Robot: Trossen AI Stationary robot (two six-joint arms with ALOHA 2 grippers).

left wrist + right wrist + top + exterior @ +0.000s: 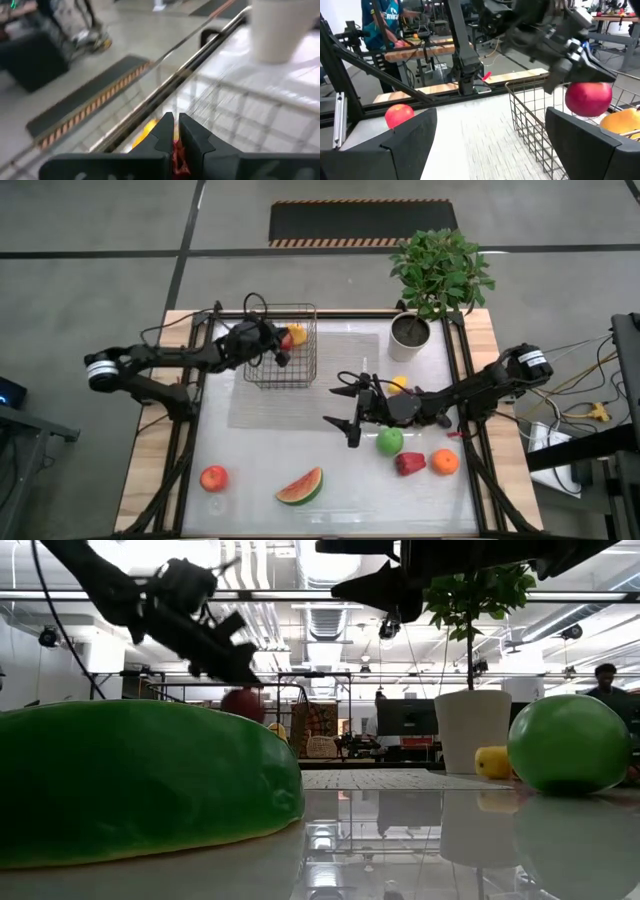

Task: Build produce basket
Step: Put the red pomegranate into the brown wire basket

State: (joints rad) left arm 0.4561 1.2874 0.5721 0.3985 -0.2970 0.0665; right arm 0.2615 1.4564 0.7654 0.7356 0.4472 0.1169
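The wire basket stands near the table's far edge, with a yellow-orange fruit inside it. My left gripper reaches over the basket's left rim and is shut on a red apple. My right gripper hovers open to the right of the basket and touches nothing. On the table lie a green apple, a red pepper, an orange, a lemon, a watermelon slice and a red-orange fruit. My left gripper pinches the red apple's top between its two fingers, slanting down from the table's left. The apple hangs below the fingertips, lifted clear at about rim height over the basket's inside, above the yellow-orange fruit.
A white pot with a green plant stands at the far right, right of the basket. A pale mat lies under the basket. Dark frame rails run along the table's left and right sides. People work at benches beyond the table.
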